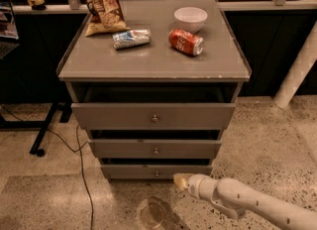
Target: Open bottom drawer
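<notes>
One end effector (179, 181) low beside bottom drawer (129, 171), right of its knob (157, 174)

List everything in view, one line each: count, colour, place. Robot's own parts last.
grey wooden cabinet: one, grey, centre, on speckled floor
bottom drawer: one, grey, lowest, slimmest front
middle drawer: one, grey, above it
top drawer: one, grey, tallest front
brown chip bag: one, cabinet top, back left
crushed silver can: one, silver-blue, lying beside bag
red soda can: one, lying before bowl
white bowl: one, back right
black cable: one, floor, left
white robot arm: one, lower right
gripper: one, pale, low before bottom drawer, right of knob
</notes>
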Tool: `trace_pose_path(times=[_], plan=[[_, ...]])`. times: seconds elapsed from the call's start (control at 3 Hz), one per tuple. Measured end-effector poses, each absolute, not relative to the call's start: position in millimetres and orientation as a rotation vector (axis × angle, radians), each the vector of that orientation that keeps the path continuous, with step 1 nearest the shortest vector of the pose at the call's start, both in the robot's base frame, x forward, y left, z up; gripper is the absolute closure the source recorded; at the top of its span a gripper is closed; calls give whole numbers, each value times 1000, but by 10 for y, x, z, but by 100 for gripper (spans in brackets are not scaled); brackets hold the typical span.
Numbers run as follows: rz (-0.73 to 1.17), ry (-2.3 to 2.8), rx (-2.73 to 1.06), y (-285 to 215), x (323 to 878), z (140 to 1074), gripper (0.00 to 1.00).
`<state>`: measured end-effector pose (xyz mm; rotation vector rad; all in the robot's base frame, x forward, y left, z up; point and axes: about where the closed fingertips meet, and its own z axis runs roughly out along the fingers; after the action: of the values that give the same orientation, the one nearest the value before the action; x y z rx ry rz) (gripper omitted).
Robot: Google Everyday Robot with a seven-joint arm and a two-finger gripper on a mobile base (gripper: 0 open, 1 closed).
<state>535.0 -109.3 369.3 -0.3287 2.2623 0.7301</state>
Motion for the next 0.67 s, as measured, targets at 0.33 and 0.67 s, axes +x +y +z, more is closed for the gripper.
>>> trace_pose_path(times=[0.33, 0.67], plan=[[649, 2260, -273, -1206, 5569, 3475, 100], [564, 2273, -187, -1401, 5791, 3269, 100]])
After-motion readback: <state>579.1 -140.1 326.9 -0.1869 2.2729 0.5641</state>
